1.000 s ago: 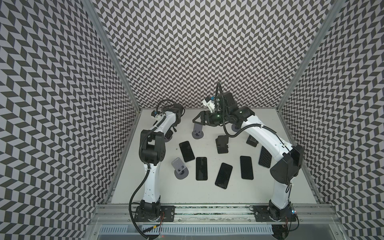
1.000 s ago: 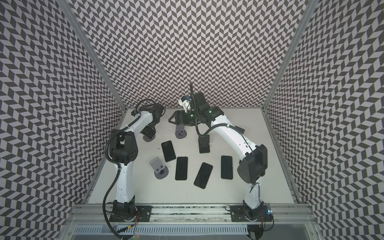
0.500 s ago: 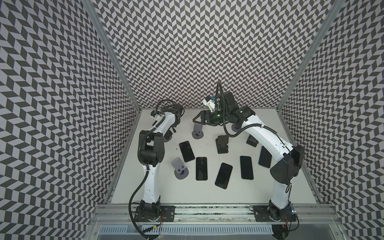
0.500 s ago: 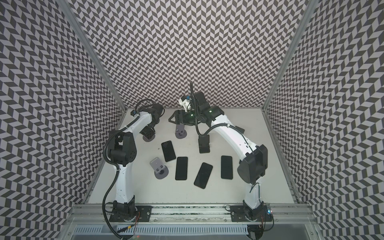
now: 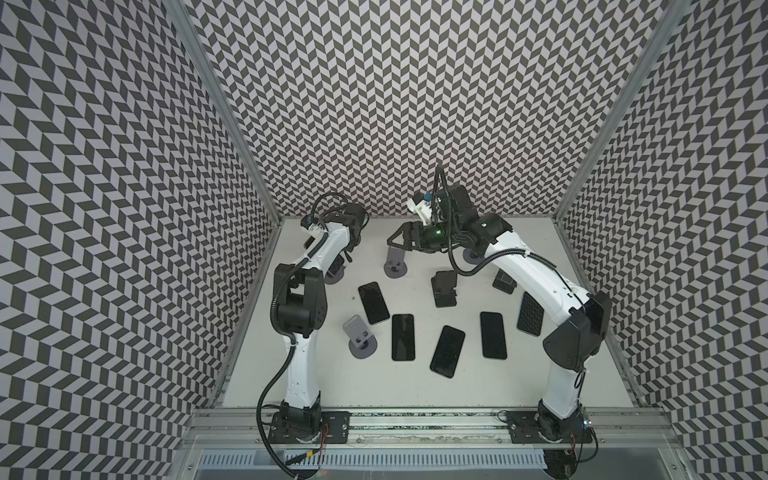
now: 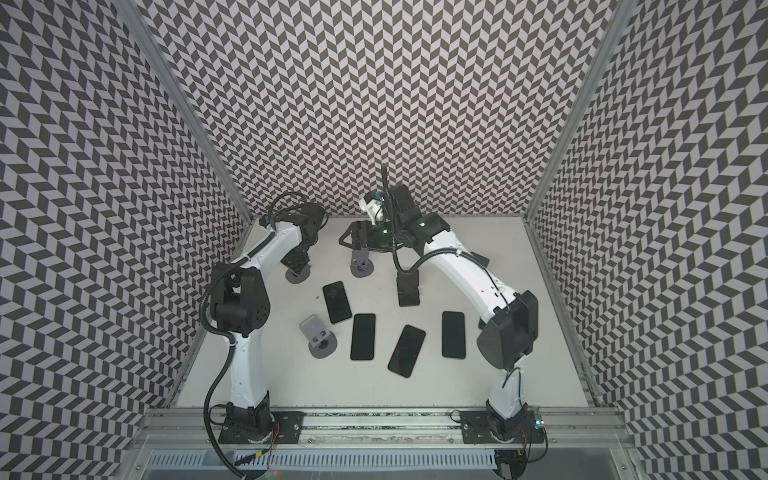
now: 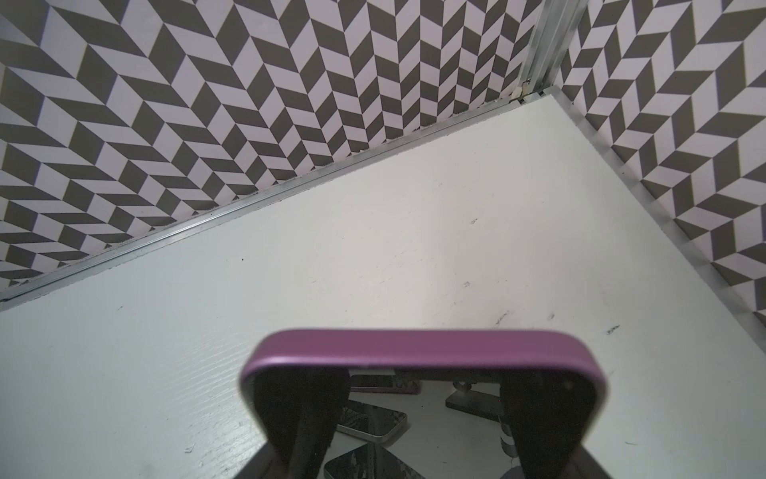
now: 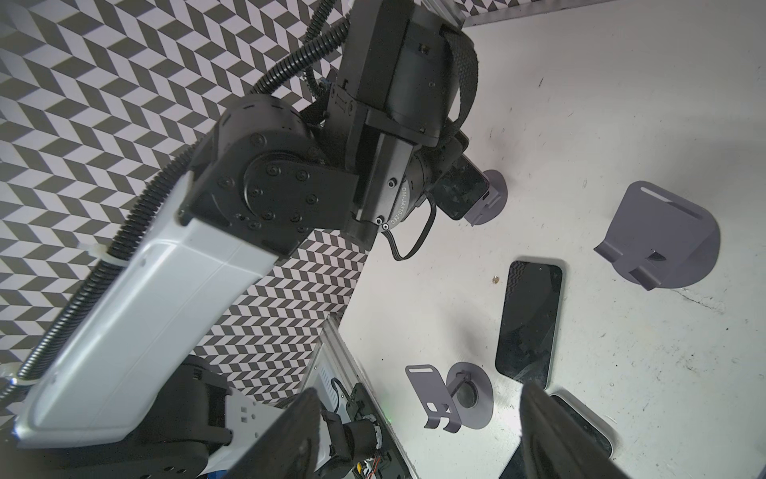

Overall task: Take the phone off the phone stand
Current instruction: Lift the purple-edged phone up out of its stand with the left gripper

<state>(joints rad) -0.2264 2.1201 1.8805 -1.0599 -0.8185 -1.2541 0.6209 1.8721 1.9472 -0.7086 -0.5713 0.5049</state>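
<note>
The phone (image 7: 418,348), with a purple rim and a dark screen, leans on a grey phone stand (image 8: 495,195) at the back left of the table. My left gripper (image 7: 422,414) is shut on the phone from above. In both top views that gripper (image 5: 347,247) is mostly hidden under its own wrist, above the stand's base (image 5: 332,276) (image 6: 297,276). In the right wrist view the phone's (image 8: 460,190) lower end sits at the stand's lip. My right gripper (image 5: 395,241) (image 8: 422,435) is open and holds nothing, hovering over an empty grey stand (image 5: 395,266).
Several phones lie flat mid-table, among them one (image 5: 374,301) near the left arm and a patterned one (image 5: 530,313) by the right arm. Another empty grey stand (image 5: 359,336) and two black stands (image 5: 444,286) (image 5: 505,282) are there too. The walls are close behind both grippers.
My left gripper has closed onto the phone. The right gripper's jaws have narrowed slightly. Both arms have barely moved.
</note>
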